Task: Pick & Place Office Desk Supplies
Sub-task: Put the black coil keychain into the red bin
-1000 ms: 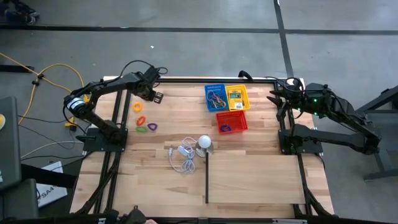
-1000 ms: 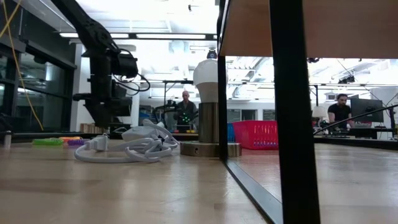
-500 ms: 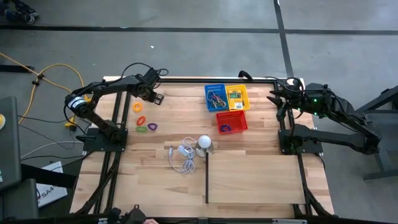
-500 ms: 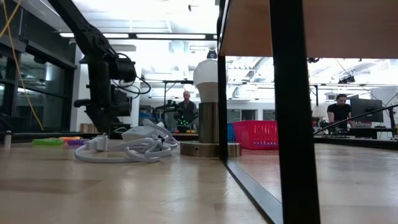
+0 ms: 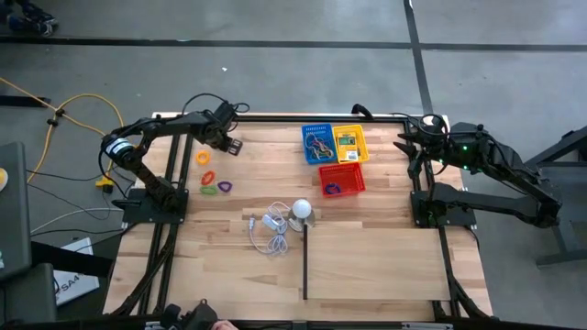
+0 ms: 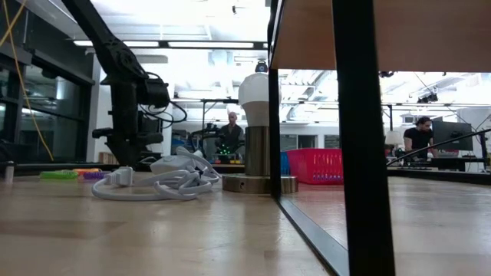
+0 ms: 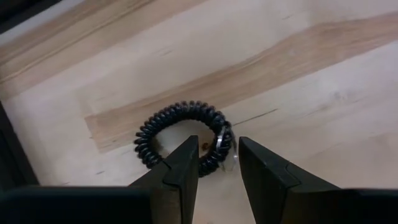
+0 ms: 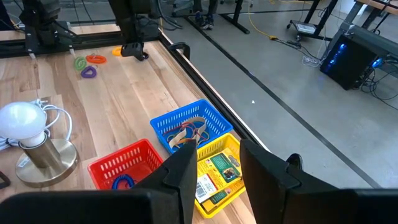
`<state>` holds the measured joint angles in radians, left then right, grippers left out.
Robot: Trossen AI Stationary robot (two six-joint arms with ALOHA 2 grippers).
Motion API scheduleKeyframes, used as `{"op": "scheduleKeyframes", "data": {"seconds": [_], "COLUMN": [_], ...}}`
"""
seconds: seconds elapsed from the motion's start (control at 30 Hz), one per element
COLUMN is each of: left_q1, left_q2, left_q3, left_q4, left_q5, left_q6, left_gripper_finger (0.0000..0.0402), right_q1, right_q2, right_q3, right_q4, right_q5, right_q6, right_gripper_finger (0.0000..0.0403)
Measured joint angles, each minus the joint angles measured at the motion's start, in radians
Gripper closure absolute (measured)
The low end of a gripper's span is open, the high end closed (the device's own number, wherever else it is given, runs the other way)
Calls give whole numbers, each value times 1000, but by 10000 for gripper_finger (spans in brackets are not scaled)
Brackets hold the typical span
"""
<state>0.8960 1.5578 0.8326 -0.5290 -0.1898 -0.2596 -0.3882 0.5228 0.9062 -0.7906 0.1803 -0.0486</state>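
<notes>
Left tool [image 7: 214, 168] hangs parted over a black coil ring [image 7: 180, 132] on the table [image 7: 311, 81], one finger inside the ring; right tool [image 8: 214, 171] waits released to the right of the baskets [image 8: 186, 127].

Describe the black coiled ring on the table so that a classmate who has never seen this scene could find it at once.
Start at the wooden table and go to its far left corner, where the left gripper hangs with open jaws. The black coiled ring lies flat right under it. Its neighbours are orange, red, green and purple; it alone is black.
</notes>
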Motion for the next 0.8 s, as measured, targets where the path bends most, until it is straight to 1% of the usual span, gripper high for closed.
{"op": "scheduleKeyframes", "data": {"seconds": [0.1,0.17,0.47,0.8], "left_q1": [5,10,14,14], "left_q2": [0,0,0,0], "left_q3": [0,0,0,0], "left_q4": [0,0,0,0], "left_q5": [-3,-3,1,1], "left_q6": [0,5,24,27], "left_gripper_finger": [298,306,363,390], "right_q1": [0,0,0,0], "right_q2": [0,0,0,0], "right_q3": [0,0,0,0], "right_q4": [0,0,0,0], "right_q5": [0,0,0,0], "right_q6": [0,0,0,0], "right_gripper_finger": [293,293,293,293]}}
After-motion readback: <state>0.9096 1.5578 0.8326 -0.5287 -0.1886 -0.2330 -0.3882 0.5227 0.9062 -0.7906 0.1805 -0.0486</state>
